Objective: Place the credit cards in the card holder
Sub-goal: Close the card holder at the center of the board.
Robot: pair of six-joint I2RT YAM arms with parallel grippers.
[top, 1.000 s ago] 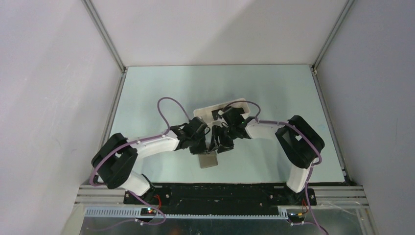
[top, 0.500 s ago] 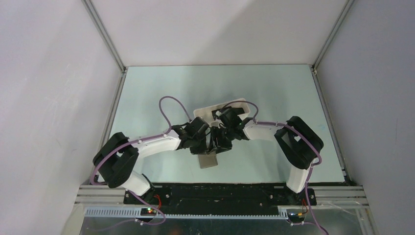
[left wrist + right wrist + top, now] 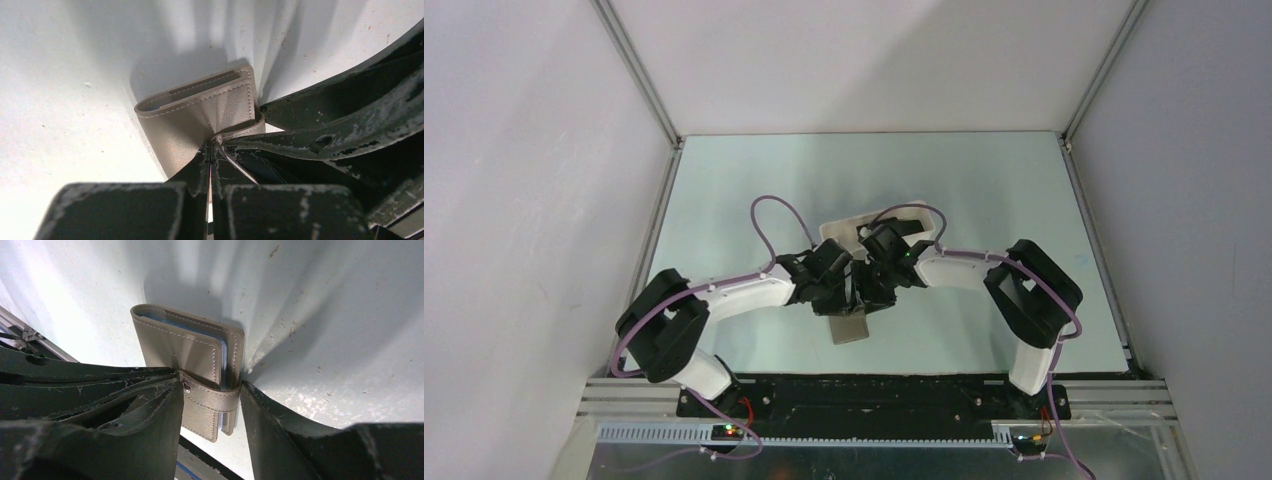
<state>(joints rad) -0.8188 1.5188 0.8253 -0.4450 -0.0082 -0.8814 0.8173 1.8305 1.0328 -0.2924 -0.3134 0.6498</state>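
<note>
The grey-brown card holder (image 3: 849,328) is at the table's middle front, between both grippers. In the left wrist view the card holder (image 3: 200,112) is folded, and my left gripper (image 3: 211,152) is shut on the end of its strap. In the right wrist view my right gripper (image 3: 210,390) is part open around the card holder (image 3: 175,347) at the strap, with silvery-blue showing between the covers. From above, the left gripper (image 3: 846,292) and right gripper (image 3: 876,292) meet over it. No black credit card is in view.
The long white tray (image 3: 914,212) lies just behind the grippers, partly covered by the right wrist. Grey walls close in the table on the left, back and right. A black rail runs along the front edge (image 3: 874,385).
The right wrist has turned a little. The card holder stays in the same spot between the grippers.
</note>
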